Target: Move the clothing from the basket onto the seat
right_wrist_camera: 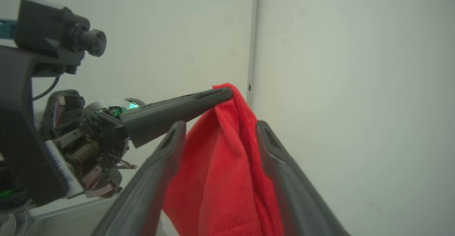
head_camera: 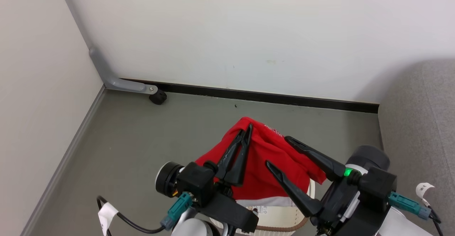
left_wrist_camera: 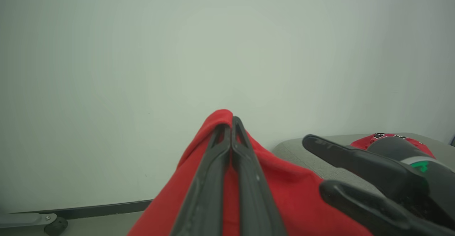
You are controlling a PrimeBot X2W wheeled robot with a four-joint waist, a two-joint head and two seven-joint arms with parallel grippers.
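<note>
Wall point(head_camera: 249, 33) ahead; left claw point(head_camera: 247, 128) pinching clothing point(head_camera: 265, 150) — seat point(head_camera: 419, 122) at right

Left gripper point(head_camera: 247, 129) raised, jaws pinched together; right gripper point(head_camera: 277, 151) beside it, jaws spread wide.

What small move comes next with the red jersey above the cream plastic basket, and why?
Probably close the right gripper: its fingers stand open either side of the red fabric jersey, which the left gripper pinches at its peak. A second grip should steady the carry to the grey fabric sofa.
</note>
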